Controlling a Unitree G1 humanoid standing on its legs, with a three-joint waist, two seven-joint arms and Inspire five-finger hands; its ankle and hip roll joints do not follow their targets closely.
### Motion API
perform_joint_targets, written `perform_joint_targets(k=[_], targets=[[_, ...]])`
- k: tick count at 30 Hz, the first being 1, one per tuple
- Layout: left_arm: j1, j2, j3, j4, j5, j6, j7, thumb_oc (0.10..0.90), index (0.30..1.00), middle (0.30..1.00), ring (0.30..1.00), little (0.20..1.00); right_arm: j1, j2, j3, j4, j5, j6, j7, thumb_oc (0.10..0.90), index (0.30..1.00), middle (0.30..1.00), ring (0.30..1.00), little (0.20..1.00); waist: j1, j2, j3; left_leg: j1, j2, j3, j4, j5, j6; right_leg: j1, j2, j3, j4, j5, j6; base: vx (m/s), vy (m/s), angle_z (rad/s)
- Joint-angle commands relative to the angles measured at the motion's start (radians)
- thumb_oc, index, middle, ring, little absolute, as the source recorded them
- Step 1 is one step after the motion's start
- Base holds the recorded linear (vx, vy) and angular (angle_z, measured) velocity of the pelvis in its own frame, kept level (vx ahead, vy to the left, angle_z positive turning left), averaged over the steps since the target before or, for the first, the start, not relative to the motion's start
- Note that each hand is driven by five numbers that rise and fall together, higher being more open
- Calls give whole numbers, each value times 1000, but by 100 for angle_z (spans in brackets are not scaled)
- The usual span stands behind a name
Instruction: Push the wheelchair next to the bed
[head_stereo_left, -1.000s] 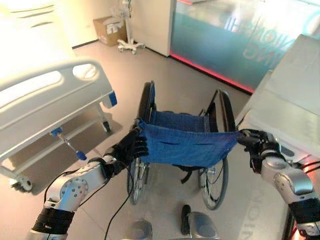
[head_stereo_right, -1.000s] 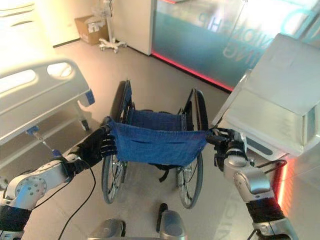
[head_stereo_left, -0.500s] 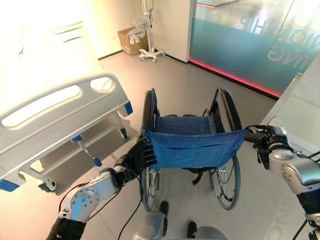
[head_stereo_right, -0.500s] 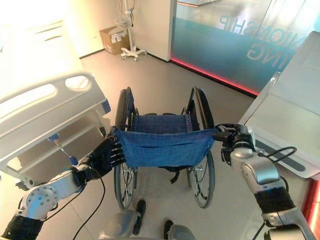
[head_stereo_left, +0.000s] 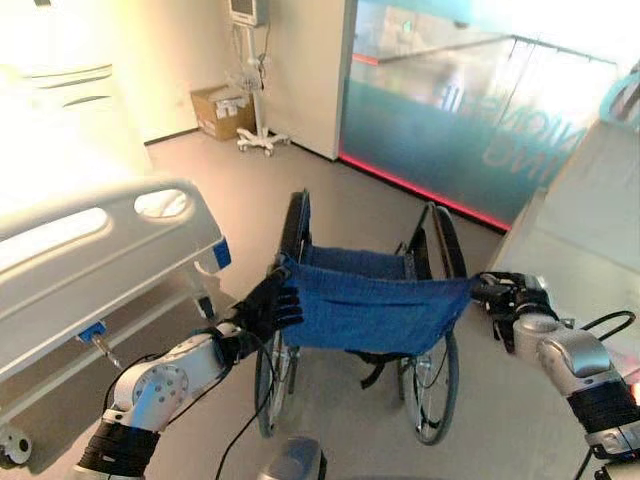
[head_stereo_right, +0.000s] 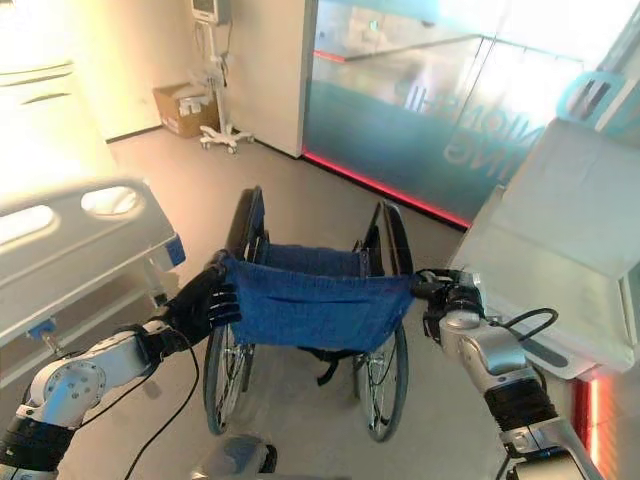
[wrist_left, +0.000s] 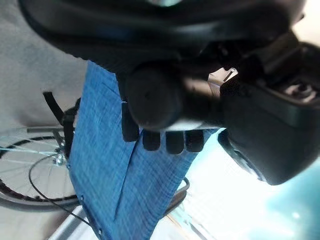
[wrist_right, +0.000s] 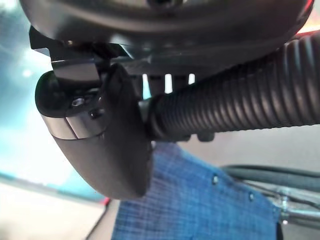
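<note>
1. While we stand behind the wheelchair (head_stereo_left: 365, 300), our left hand (head_stereo_left: 268, 305) has its fingers curled round the left push handle at the edge of the blue fabric backrest (head_stereo_left: 375, 312), and our right hand (head_stereo_left: 508, 297) is wrapped round the ribbed push handle (wrist_right: 235, 107) on the other side.
2. The chair sits directly ahead of both hands on the smooth grey floor (head_stereo_left: 260, 190); the hospital bed (head_stereo_left: 90, 250) with its white footboard lies just beyond our left hand, near the chair's left wheel (head_stereo_left: 293, 225).
3. We judge the frame stiff and fairly heavy but free-rolling on its large wheels, so a steady, even push should carry it.
4. The backrest is soft cloth and will sag under pressure; we should drive through the rigid handles, never the fabric.
5. The ribbed rubber gives good friction, so slipping looks unlikely.
6. Uneven force between the hands will swing the chair, which is useful for steering towards the bed, risky near the footboard.
</note>
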Motion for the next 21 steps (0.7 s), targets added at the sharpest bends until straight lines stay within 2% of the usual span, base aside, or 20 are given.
perform_joint_targets(k=[1,3,4,6,7,9,10,11,12,13,15,17,18,19,20,21], targets=[[-146,-12,60,-41,-23,-145,-42,400,300,300,300,300,-97,154,109,-208,115,-212,177,400,300,300,300,300,44,48,-51,-39,-24,51,-14,69,-29,28,5,-49,-318,339,38,172,-120,-21],[-139,-19,58,-45,-19,-153,-57,400,300,300,300,300,-88,133,88,-206,108,-217,196,400,300,300,300,300,25,43,-24,0,-33,37,13,31,-27,4,-29,-39,-466,388,43,293,-182,5],[-136,-30,50,-50,-13,-150,-58,400,300,300,300,300,-83,124,75,-203,104,-218,203,400,300,300,300,300,-4,32,-4,55,-45,32,18,-14,-19,-81,-65,6,-542,477,73,399,-243,24],[-139,-29,42,-49,-10,-145,-58,400,300,300,300,300,-85,116,68,-206,115,-214,198,400,300,300,300,300,-20,21,14,91,-51,25,48,-75,-16,-118,-104,32,-641,551,96,422,-283,34],[-141,-23,39,-50,-6,-146,-57,400,300,300,300,300,-91,104,54,-221,130,-203,198,400,300,300,300,300,-35,2,31,128,-47,3,76,-139,-15,-172,-147,68,-713,612,119,505,-368,56],[-131,-24,45,-51,11,-169,-62,400,300,300,300,300,-105,93,33,-254,147,-171,200,400,300,300,300,300,-44,-5,51,167,-16,-29,108,-204,-17,-204,-156,88,-681,620,128,481,-396,76],[-129,-24,46,-52,11,-177,-60,400,300,300,300,300,-109,92,32,-259,147,-166,203,400,300,300,300,300,-45,-6,52,168,-12,-31,116,-214,-17,-209,-156,88,-666,619,128,408,-363,90],[-129,-33,56,-52,14,-177,-63,400,300,300,300,300,-134,91,32,-263,160,-150,187,400,300,300,300,300,-43,-14,47,176,5,-39,146,-242,-25,-195,-145,79,-652,586,131,238,-209,74],[-129,-33,56,-52,14,-177,-64,400,300,300,300,300,-134,91,32,-263,160,-150,187,400,300,300,300,300,-43,-13,47,176,6,-39,147,-243,-25,-195,-144,79,-652,586,131,354,-295,82],[-129,-47,63,-49,22,-183,-67,400,300,300,300,300,-161,87,29,-260,168,-131,183,400,300,300,300,300,-41,-21,29,185,19,-45,171,-254,-34,-189,-129,71,-621,560,132,302,-251,55],[-135,-63,69,-46,11,-188,-51,400,300,300,300,300,-194,68,40,-259,197,-101,168,400,300,300,300,300,-48,-20,-4,204,68,-58,228,-199,-68,-191,-96,60,-563,532,112,346,-289,63],[-137,-77,83,-50,-10,-181,-16,400,300,300,300,300,-212,53,56,-258,202,-75,174,400,300,300,300,300,-52,-19,-23,181,107,-40,398,-56,-107,-166,-83,30,-552,521,73,278,-265,67],[-130,-79,91,-61,-21,-176,-3,400,300,300,300,300,-214,40,57,-263,208,-67,177,400,300,300,300,300,-49,-20,-25,145,93,-27,502,12,-126,-141,-71,22,-560,508,55,246,-263,17],[-121,-79,99,-74,-32,-172,12,400,300,300,300,300,-216,26,56,-268,221,-64,174,400,300,300,300,300,-44,-20,-24,87,72,-17,590,56,-139,-115,-60,13,-569,496,38,219,-246,-8],[-112,-77,107,-83,-43,-171,25,400,300,300,300,300,-217,12,54,-273,239,-63,172,400,300,300,300,300,-35,-22,-16,10,47,0,668,79,-142,-87,-53,0,-573,484,19,227,-229,-6],[-108,-77,112,-89,-50,-172,35,400,300,300,300,300,-219,3,56,-276,257,-65,167,400,300,300,300,300,-25,-22,-9,-46,31,13,702,77,-140,-66,-46,-16,-571,476,6,261,-197,-7]])
